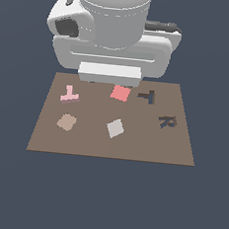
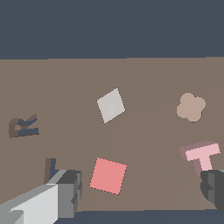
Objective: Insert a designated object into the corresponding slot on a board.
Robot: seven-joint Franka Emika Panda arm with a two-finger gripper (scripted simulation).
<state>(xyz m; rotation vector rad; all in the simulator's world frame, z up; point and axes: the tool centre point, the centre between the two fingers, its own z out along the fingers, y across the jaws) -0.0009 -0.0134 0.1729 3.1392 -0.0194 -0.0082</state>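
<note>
On the board [image 1: 111, 146], nearest the exterior camera lie a tan rounded piece [image 1: 66, 122] and a grey square [image 1: 115, 128], with the R-shaped recess [image 1: 168, 121] toward the exterior view's right. Farther back, the pale pink T-shaped block [image 1: 70, 95] rests flat at the exterior view's left, well apart from the T-shaped slot [image 1: 147, 96]; a red-pink square [image 1: 120, 93] lies between them. Beyond, the end effector [image 2: 140, 192] hangs with fingers [image 2: 65, 188] spread wide, holding nothing.
</note>
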